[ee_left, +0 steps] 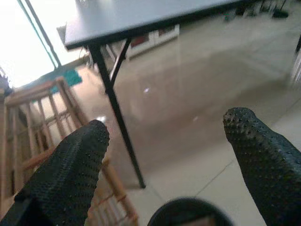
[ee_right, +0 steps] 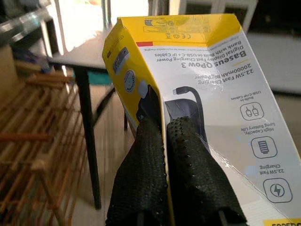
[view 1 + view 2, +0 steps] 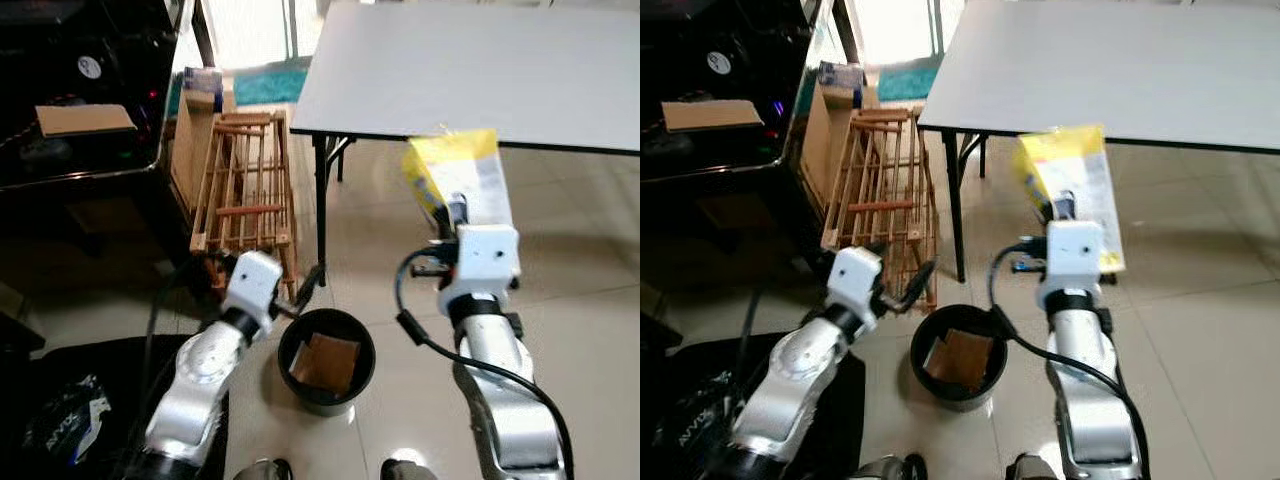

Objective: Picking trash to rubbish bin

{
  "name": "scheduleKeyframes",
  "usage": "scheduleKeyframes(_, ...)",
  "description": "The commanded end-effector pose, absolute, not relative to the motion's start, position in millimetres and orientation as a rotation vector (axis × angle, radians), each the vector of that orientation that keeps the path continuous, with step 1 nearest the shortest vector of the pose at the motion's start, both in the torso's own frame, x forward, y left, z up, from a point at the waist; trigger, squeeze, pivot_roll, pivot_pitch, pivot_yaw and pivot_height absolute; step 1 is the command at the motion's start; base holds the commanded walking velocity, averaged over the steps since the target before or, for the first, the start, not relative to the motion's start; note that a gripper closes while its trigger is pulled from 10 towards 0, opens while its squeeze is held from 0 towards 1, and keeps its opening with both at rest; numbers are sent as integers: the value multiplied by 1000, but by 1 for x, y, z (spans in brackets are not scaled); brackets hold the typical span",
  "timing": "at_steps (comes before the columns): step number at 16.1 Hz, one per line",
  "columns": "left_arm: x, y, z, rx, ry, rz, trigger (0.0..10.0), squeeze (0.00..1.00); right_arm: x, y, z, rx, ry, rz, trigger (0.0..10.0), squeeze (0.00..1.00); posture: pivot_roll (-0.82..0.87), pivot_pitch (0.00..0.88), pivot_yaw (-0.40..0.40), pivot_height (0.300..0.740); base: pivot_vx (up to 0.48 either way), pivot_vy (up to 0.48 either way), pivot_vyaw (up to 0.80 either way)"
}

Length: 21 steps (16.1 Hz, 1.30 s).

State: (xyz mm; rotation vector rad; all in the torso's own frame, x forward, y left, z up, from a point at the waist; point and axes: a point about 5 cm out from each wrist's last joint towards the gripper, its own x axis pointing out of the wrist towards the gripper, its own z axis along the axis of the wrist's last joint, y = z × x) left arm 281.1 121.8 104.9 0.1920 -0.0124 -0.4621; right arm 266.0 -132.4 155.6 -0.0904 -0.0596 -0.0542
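- Below the near edge of the grey table (image 3: pixel 480 70): yellow-and-white box (image 3: pixel 462 180) held in the air by the right gripper (image 3: pixel 452 215), well clear of the tiled floor (image 3: pixel 580 300).
- Right gripper fingers (image 2: pixel 141 179) pressed together on one flap edge of the box, as seen in the right wrist view; print on the white face legible as a power-bank label, upside down from that camera.
- Long axis of the box running up and away from the wrist toward the table, closed yellow end farthest from the gripper; lower end hidden behind the wrist housing in the head views.
- Round black bin (image 3: pixel 326 360) on the floor between the two arms, nearer the robot than the box, with brown cardboard (image 3: pixel 326 363) already inside; open tile between bin and box.
- Left gripper (image 1: pixel 164 160) spread wide with nothing between its fingers, hovering just beside the bin's rim and close to the black table leg (image 3: pixel 320 205).
- Wooden slatted rack (image 3: pixel 245 180) standing left of the table leg, narrowing the room on that side.
- Dark furniture at far left with a cardboard piece (image 3: pixel 85 120) on top; detail there lost in shadow.
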Motion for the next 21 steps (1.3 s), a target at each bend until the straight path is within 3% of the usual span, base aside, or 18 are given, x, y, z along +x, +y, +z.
scheduleKeyframes(1,277,128,104,219,-1,-467,10000,0,265,-131,145,-69,1,-40,10000,0,-26,240,91,740,0,0,0)
scheduleKeyframes(6,272,138,92,257,59,-493,10000,0,268,-135,116,-40,162,12,10000,0,-27,280,113,740,0,0,0)
scheduleKeyframes(13,261,134,82,263,119,-524,10000,0,268,-121,64,30,448,122,10000,0,-9,308,103,740,0,0,0)
scheduleKeyframes(21,249,140,76,286,161,-608,10000,0,259,-133,30,52,581,-3,10000,0,7,342,98,740,0,0,0)
